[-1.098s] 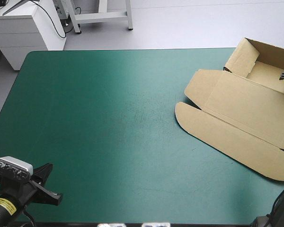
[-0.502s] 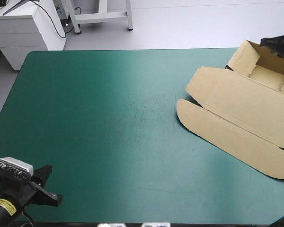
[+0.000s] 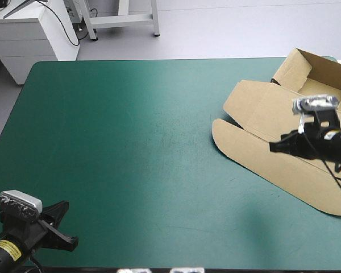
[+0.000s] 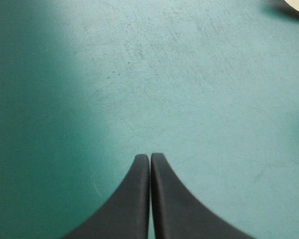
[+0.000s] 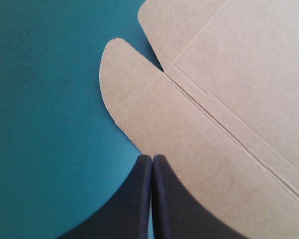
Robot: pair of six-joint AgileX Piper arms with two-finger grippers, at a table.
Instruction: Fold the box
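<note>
Right gripper (image 3: 273,147), clenched shut, hangs over the box's (image 3: 284,122) rounded flap. I see the left gripper (image 4: 150,157) likewise clenched, well apart.

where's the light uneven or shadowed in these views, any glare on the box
High view: the teal-green cover is dimmer toward its left edge, brighter across the far middle. Left wrist view: a broad shadow darkens the cover to one side of the shut left gripper. Right wrist view: the box is evenly lit, without glare, ahead of the shut right gripper.
</note>
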